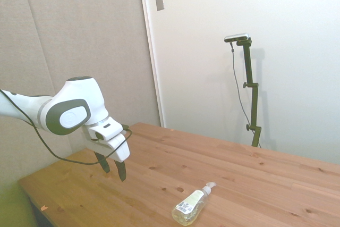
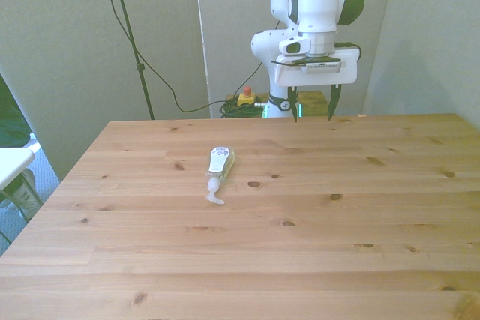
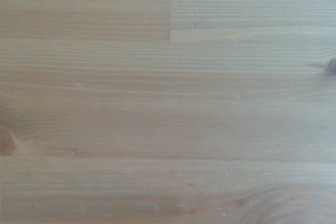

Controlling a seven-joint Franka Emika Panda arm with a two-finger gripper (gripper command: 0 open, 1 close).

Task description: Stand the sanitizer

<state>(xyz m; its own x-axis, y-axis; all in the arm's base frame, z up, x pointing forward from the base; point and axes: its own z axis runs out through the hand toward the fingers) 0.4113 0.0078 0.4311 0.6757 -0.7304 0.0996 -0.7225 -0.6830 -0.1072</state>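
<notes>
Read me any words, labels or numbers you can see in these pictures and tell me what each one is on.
None can be read.
The small clear plastic sanitizer bottle lying on the wooden table has a printed label, too small and blurred to read.
The white robot arm shows no readable markings.

The sanitizer lies on its side on the table, left of centre in the front view; the gripper hangs well apart, upper right of it.

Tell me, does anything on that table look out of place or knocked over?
Yes: the sanitizer lies flat on its side on the table, pump nozzle pointing toward the camera in the front view, not upright. Nothing seems spilled. The gripper hangs open, well apart from it.
</notes>
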